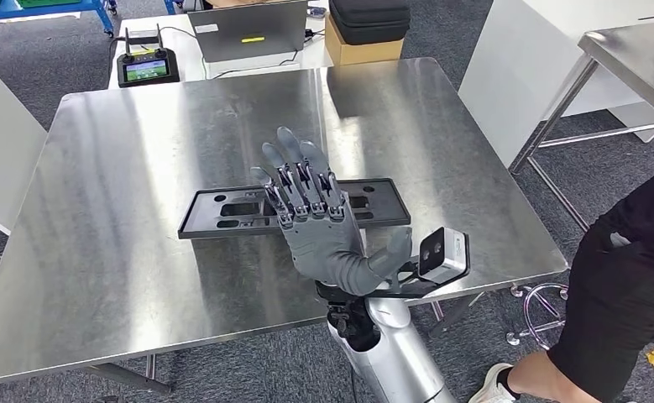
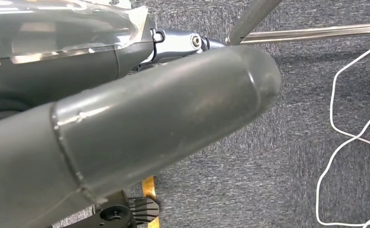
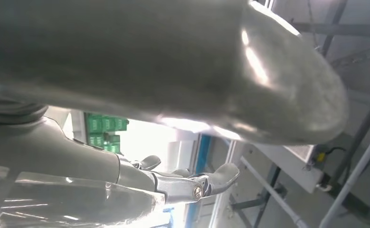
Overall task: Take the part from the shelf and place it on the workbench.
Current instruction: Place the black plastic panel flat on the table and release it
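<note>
Black, flat and slotted, the part (image 1: 294, 208) lies on our steel desk (image 1: 122, 210), placed as the task asks, so our right hand (image 1: 319, 222) hovers above it with fingers spread, holding nothing.

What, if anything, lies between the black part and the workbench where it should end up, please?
Nothing visible does: the black part already lies flat on the steel workbench. The right robot hand is above it with fingers spread, holding nothing.

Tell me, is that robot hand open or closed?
Open: the right robot hand spreads its fingers above the black part, holding nothing.
</note>
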